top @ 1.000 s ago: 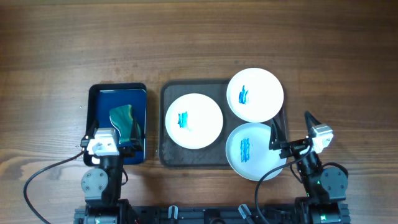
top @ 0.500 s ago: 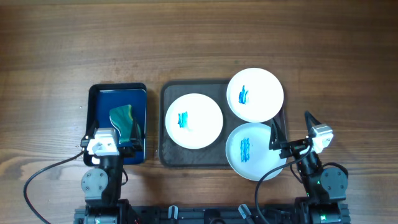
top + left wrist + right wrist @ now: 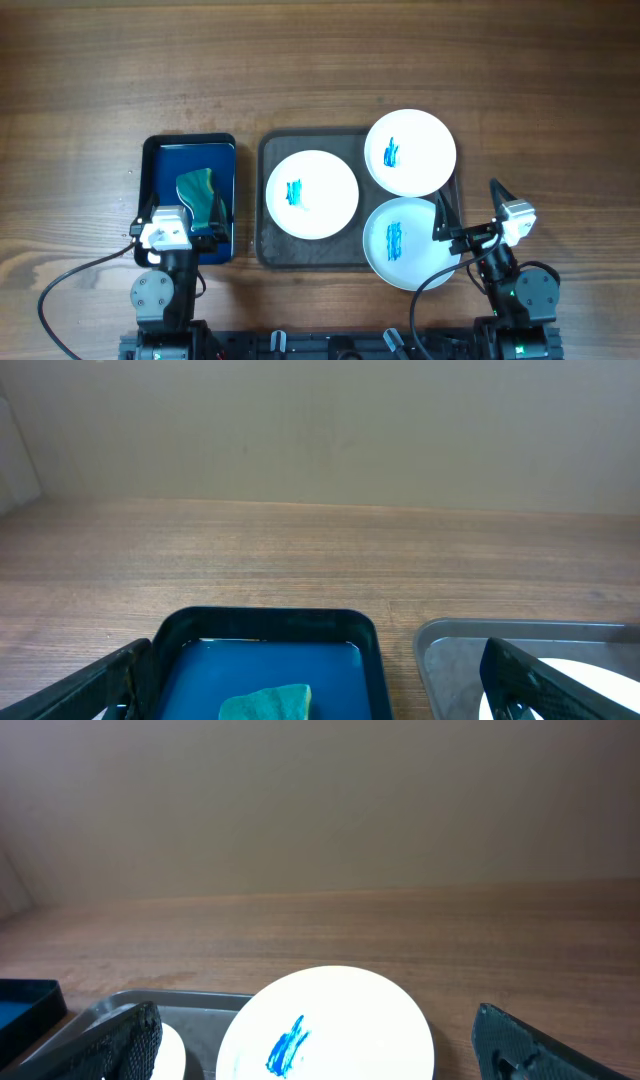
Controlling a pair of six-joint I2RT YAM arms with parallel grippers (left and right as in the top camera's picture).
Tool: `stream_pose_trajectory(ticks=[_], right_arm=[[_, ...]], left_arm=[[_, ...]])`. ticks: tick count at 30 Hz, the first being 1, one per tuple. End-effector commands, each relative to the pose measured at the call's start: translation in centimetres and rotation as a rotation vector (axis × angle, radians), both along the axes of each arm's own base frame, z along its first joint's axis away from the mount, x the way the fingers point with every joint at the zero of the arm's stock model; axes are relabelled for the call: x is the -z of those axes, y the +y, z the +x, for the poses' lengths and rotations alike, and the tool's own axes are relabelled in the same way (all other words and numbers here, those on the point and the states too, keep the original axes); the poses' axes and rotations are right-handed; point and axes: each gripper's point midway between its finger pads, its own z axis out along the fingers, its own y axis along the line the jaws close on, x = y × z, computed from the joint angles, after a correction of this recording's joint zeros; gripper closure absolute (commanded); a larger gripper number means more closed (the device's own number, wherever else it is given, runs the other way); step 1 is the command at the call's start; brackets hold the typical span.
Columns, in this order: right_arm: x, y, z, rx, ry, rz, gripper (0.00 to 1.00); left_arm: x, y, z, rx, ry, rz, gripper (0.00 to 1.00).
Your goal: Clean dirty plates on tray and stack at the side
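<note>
Three white plates with blue smears lie on the grey-brown tray: one on its left half, one at the far right corner overhanging the rim, one at the near right corner. The far right plate also shows in the right wrist view, on the tray. My left gripper is open and empty over the near end of the blue tray, above a teal sponge. My right gripper is open and empty at the near right plate's right edge.
A glossy dark blue tray lies left of the grey-brown tray and holds the sponge; it also shows in the left wrist view with the sponge. Bare wooden table lies beyond both trays and at the right.
</note>
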Motion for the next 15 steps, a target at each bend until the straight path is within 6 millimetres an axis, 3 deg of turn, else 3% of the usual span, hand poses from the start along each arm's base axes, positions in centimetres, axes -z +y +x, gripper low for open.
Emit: stream_pose_trajectory(ticks=[1,10,15], right_arm=[[-0.1,0.1,0.0,-0.009,-0.008,-0.017,0.00],[-0.1,0.1,0.0,-0.009,-0.008,-0.017,0.00],[-0.1,0.1,0.0,-0.010,-0.008,-0.017,0.00]], left_arm=[[0.0,0.3,0.0,-0.011,0.001,0.020,0.00],[0.3,0.1,0.0,-0.002,0.014,0.019,0.00],[3.3,0.1,0.3,-0.010,0.149,-0.046,0.00]])
